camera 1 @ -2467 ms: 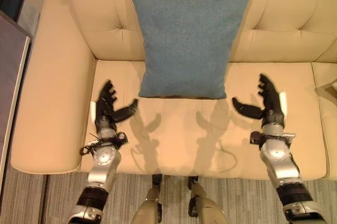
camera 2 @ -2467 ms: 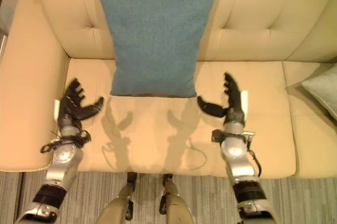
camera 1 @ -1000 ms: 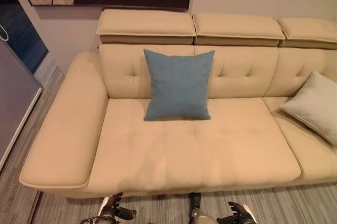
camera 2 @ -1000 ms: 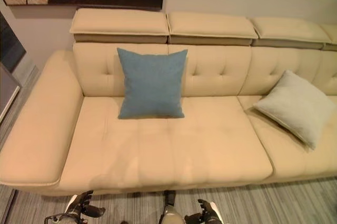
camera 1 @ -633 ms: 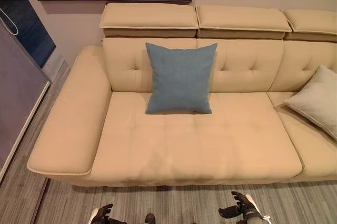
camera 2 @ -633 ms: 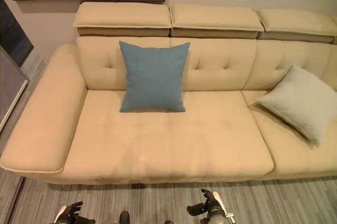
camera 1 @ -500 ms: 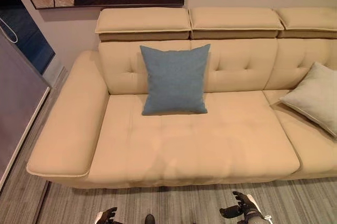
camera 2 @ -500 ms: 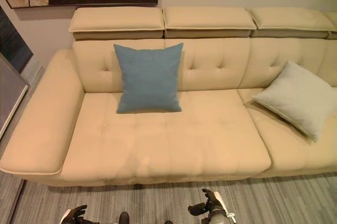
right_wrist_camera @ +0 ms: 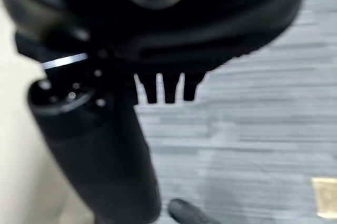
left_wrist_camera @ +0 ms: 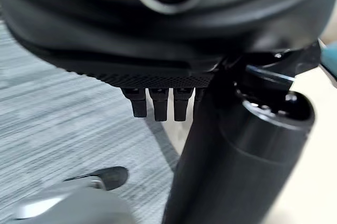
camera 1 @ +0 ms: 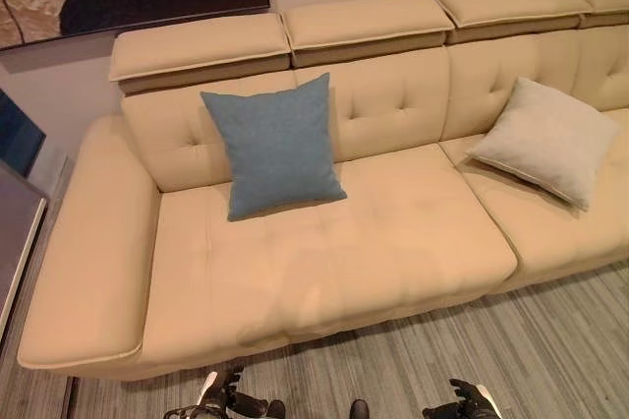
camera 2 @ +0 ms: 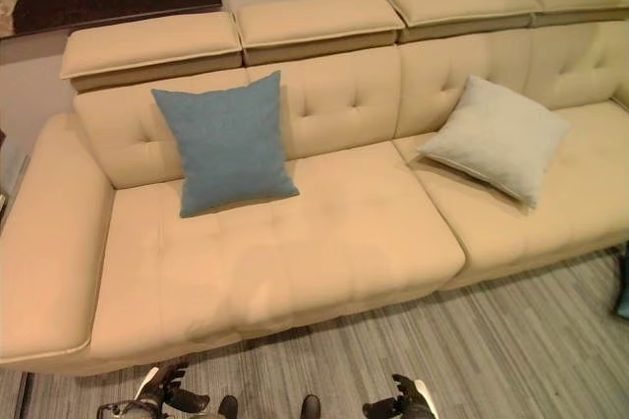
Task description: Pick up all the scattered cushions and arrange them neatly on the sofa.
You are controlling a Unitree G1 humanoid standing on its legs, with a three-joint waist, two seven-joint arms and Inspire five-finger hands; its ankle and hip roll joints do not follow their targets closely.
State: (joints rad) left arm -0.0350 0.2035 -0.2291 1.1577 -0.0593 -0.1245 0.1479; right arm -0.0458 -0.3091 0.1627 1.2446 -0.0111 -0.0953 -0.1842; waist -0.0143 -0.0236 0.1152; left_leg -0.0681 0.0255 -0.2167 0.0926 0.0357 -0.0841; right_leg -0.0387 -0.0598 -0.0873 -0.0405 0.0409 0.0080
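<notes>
A long cream leather sofa [camera 1: 324, 242] with tufted back spans the frame above grey striped carpet [camera 1: 550, 340]. A square blue fabric cushion [camera 1: 270, 144] stands against its backrest, left of centre; a pale grey square cushion [camera 1: 545, 139] leans at upper right. The left hand [camera 1: 224, 399] and right hand [camera 1: 470, 403], bottom edge, hold nothing, fingers straight and spread.

Two cushions on the sofa [camera 1: 324, 242]

The blue cushion [camera 1: 272, 144] stands nearly upright against the sofa's backrest toward its left end. The pale grey cushion [camera 1: 545, 139] leans tilted on the next seat to the right, well apart from the blue one.
</notes>
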